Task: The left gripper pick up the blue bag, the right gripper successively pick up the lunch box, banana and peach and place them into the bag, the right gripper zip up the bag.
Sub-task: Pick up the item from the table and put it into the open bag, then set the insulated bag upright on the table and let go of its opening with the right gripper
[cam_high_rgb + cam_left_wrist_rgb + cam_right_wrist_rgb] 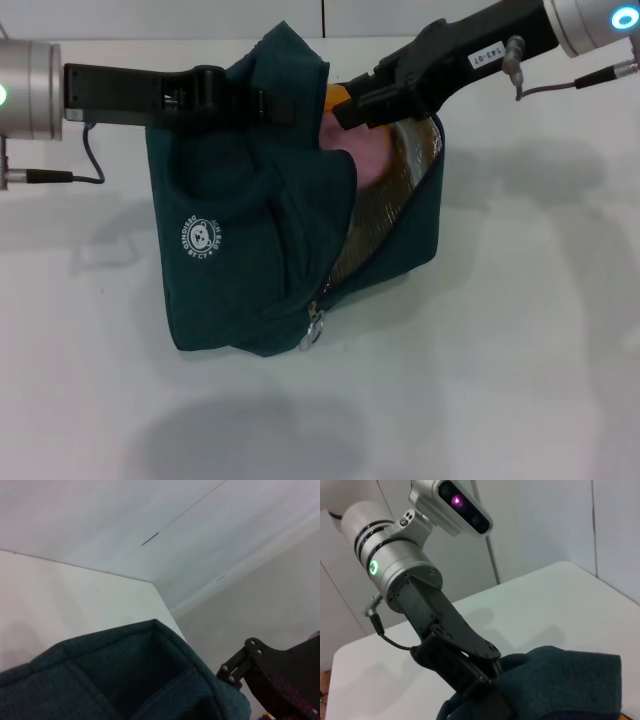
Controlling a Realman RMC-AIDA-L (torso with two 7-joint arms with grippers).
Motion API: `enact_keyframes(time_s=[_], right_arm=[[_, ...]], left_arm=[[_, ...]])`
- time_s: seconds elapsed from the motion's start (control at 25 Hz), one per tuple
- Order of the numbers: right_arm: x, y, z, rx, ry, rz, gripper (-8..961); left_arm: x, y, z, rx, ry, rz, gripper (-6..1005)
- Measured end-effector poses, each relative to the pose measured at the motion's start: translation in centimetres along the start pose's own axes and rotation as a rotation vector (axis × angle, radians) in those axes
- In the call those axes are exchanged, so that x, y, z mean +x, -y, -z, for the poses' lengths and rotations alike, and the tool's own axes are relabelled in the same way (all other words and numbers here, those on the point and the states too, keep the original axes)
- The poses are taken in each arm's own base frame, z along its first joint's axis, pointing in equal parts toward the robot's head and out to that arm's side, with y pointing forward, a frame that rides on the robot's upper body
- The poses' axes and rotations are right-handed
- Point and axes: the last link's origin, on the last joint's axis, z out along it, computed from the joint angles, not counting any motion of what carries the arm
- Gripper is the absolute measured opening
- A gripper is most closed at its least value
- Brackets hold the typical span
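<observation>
White table (520,330); peach (368,160) inside blue bag (250,270), below right gripper (345,110).

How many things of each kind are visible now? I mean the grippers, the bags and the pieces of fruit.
Grippers: 2, the left gripper shut on the blue bag, the right gripper at its mouth.
Bags: 1.
Fruit: 2, the peach and a yellow bit of the banana inside.
Total: 5.
</observation>
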Motion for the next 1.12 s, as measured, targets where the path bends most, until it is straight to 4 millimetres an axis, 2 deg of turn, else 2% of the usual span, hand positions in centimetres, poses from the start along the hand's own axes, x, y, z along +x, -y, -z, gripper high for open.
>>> enact_keyframes(time_s=[0.2,0.36,0.52,0.68,0.84,1.0,1.12], right_arm=[[0.3,0.2,0.5,0.009,0.018,-0.010,385],[1.3,0.6,2.0,0.045,0.067,-0.052,541],[3.8,1.7,4.6,0.107,0.131,-0.178,644],[7.5,2.7,6.5,0.148,0.184,-0.372,730],[11.2,3.2,5.4,0.097,0.206,-0.593,748],[13.6,3.4,3.7,0.049,0.212,-0.731,744],[14.6,3.6,2.9,0.055,0.217,-0.773,741]], left_arm=[[0.0,0.0,0.0,0.000,0.000,0.000,82],[0.0,0.0,0.0,0.000,0.000,0.001,82],[-0.1,0.1,0.1,0.001,-0.001,0.002,82],[-0.1,0.0,0.0,-0.001,0.001,0.003,83],[-0.1,0.0,0.0,-0.001,0.001,0.004,83],[-0.1,0.0,0.0,-0.001,0.002,0.003,83],[-0.1,0.0,0.0,-0.002,0.002,0.002,83]])
